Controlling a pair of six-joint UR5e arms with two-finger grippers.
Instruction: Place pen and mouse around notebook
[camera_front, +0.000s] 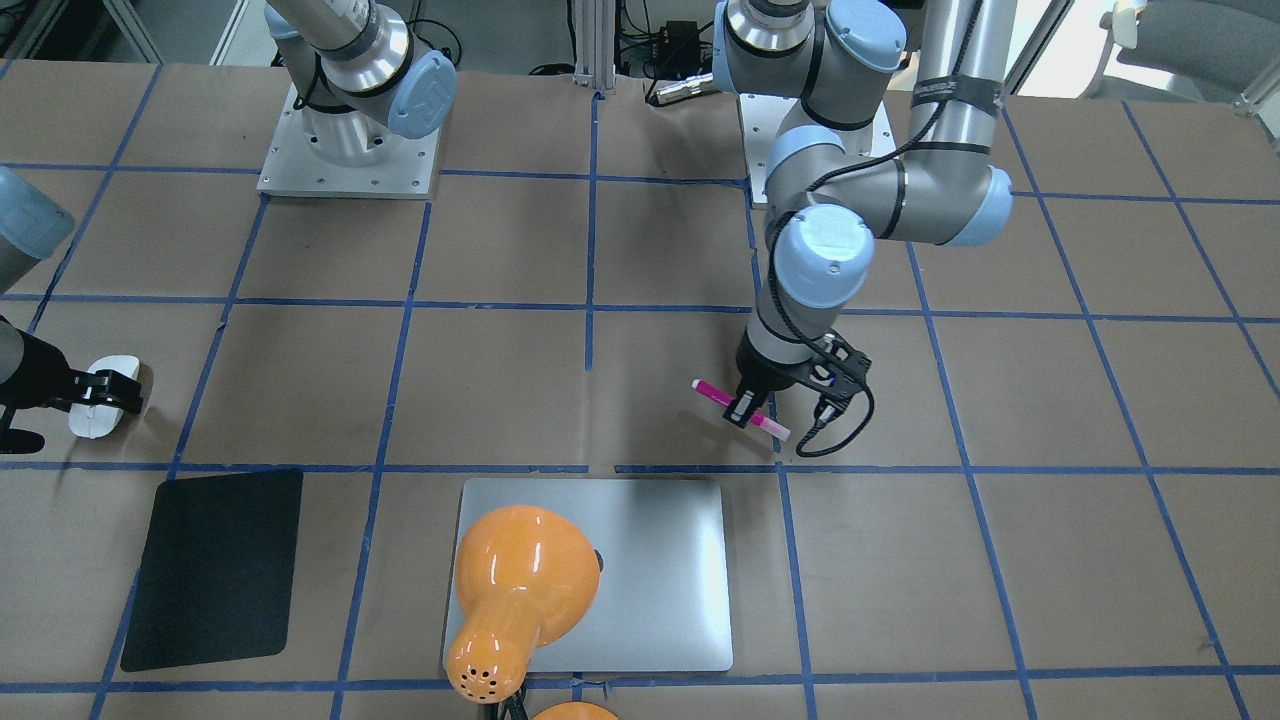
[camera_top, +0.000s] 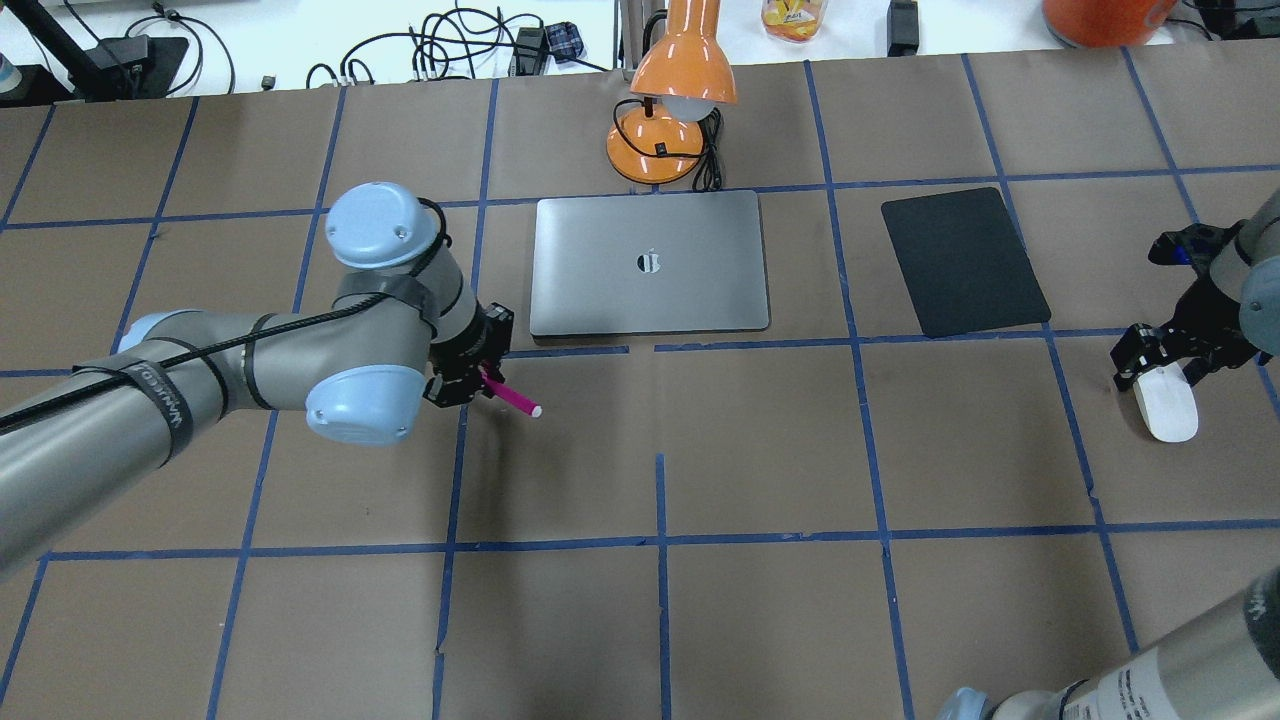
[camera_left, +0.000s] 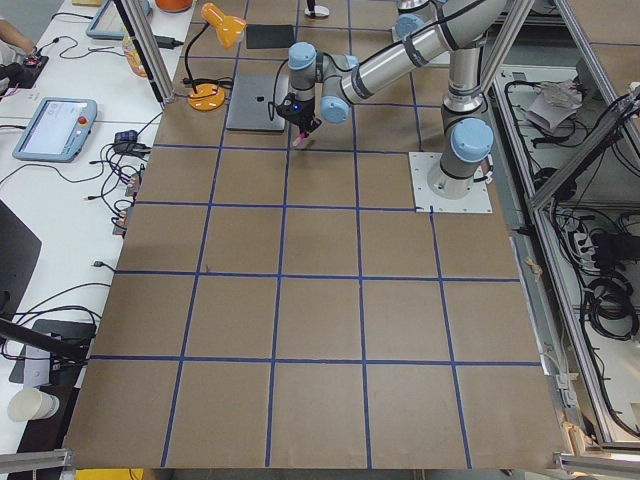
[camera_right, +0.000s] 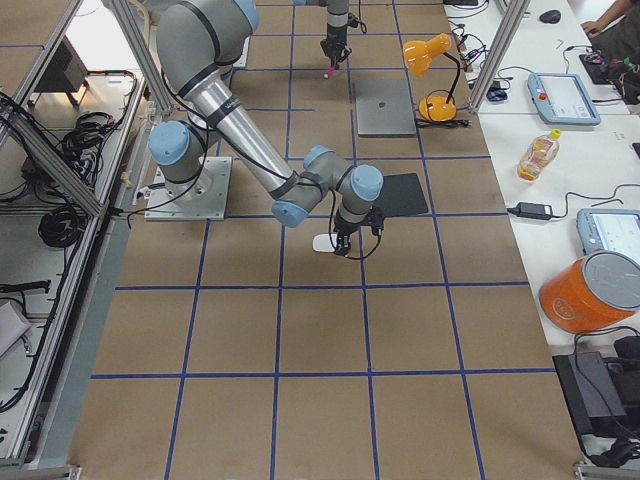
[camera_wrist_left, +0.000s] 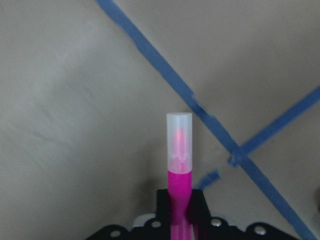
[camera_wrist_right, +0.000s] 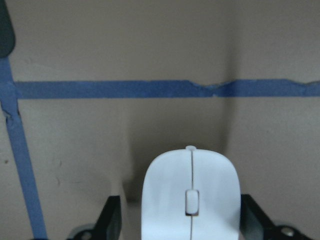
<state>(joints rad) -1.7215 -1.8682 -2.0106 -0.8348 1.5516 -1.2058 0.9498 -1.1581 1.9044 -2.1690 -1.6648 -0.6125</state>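
The magenta pen (camera_front: 712, 390) with its pale end (camera_wrist_left: 179, 130) is clamped in my left gripper (camera_front: 742, 408), which is shut on it just above the table, a short way off the robot-side corner of the notebook (camera_front: 660, 570). The silver-grey notebook (camera_top: 600, 260) lies flat and closed. At the far right of the overhead view, the white mouse (camera_top: 1168, 410) rests on the table. My right gripper (camera_top: 1160, 368) straddles it. In the right wrist view the mouse (camera_wrist_right: 190, 190) sits between the fingers (camera_wrist_right: 112, 222), with a gap showing on one side.
An orange desk lamp (camera_top: 680, 90) stands behind the notebook, and its shade (camera_front: 520, 580) hangs over the notebook's edge in the front view. A thin black mat (camera_top: 965, 262) lies between the notebook and the mouse. Blue tape lines grid the brown table.
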